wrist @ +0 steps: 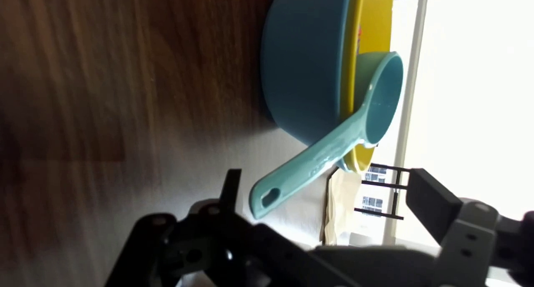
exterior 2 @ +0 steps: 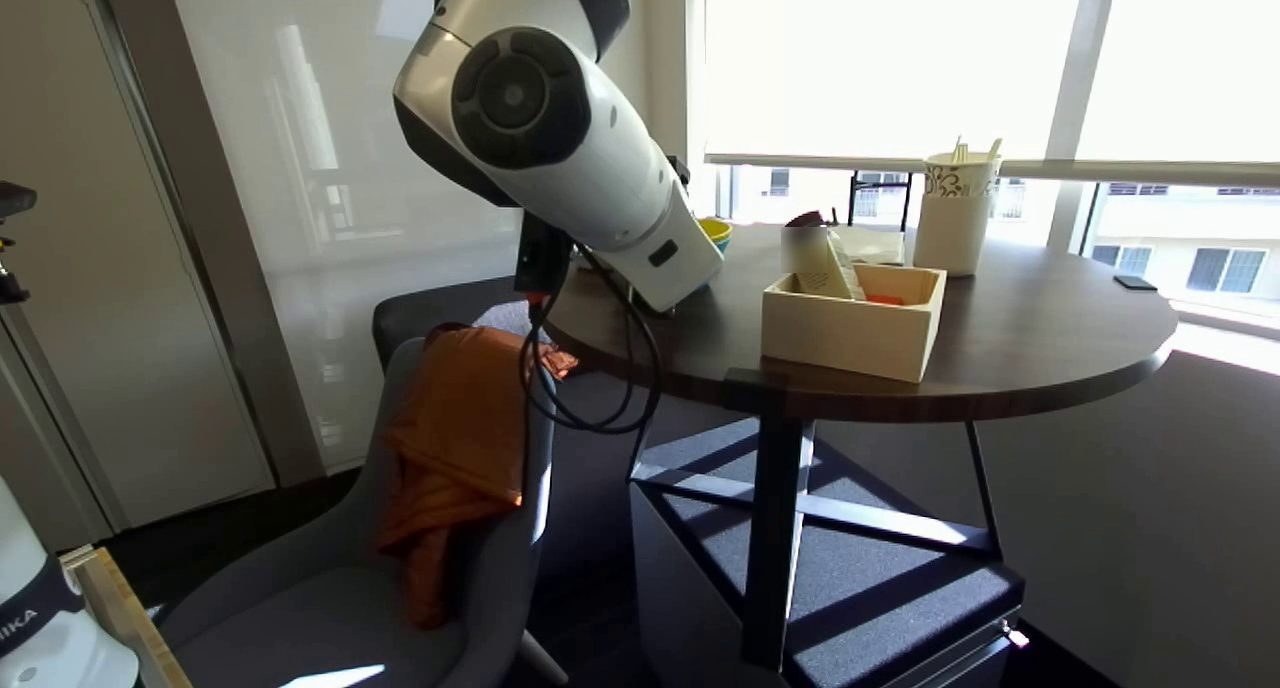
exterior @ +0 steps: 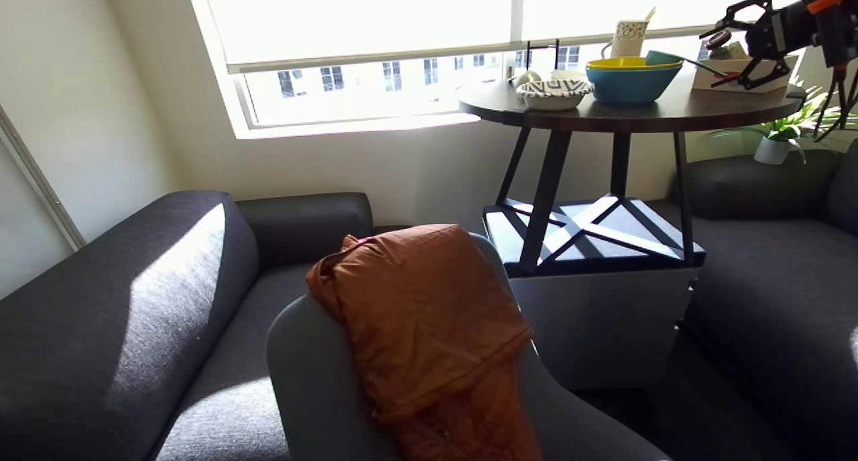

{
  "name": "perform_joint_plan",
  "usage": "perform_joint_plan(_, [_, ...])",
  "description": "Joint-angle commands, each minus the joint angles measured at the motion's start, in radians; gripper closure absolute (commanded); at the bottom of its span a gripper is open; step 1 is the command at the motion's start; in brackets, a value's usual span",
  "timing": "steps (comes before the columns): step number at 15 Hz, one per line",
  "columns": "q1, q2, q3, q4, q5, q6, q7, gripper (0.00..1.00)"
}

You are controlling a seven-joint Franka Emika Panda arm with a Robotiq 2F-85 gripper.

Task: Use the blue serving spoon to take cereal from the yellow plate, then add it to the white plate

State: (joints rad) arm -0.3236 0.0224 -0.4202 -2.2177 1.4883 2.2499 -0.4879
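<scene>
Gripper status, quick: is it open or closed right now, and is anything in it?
Gripper: open, jaws wide apart, holding nothing; the blue serving spoon is not gripped.

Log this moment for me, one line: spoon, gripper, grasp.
blue serving spoon: head partly in yellow bowl, handle out over rim | gripper: open, near handle end | grasp: none yet

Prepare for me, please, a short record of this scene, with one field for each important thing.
end effector: open, holding nothing
yellow bowl: on the table, blue outside
spoon: head at the yellow bowl's rim, handle outward toward the end effector
white dish: on the table beside the yellow bowl; touching or apart unclear
box: on the table, open at the top
cereal: cannot be made out
</scene>
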Motion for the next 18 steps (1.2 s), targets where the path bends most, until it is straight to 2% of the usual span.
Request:
perform_joint_plan(1, [-0.037, 0.024, 0.006, 0.027, 0.035, -0.118, -0.002, 0.00])
perform_joint_plan(12, [-0.065, 0.008, 0.002, 0.028, 0.109, -0.201, -0.032, 0.00])
perform_joint_plan(13, [-0.068, 0.006, 0.001, 0.032, 0.115, -0.214, -0.037, 0.04])
perform_joint_plan(14, [-0.070, 0.005, 0.001, 0.035, 0.121, -0.223, -0.041, 0.26])
perform_joint_plan(16, [-0.072, 0.003, 0.000, 0.041, 0.133, -0.222, -0.058, 0.31])
perform_joint_plan(18, [-0.072, 0.001, 0.001, 0.043, 0.157, -0.208, -0.084, 0.46])
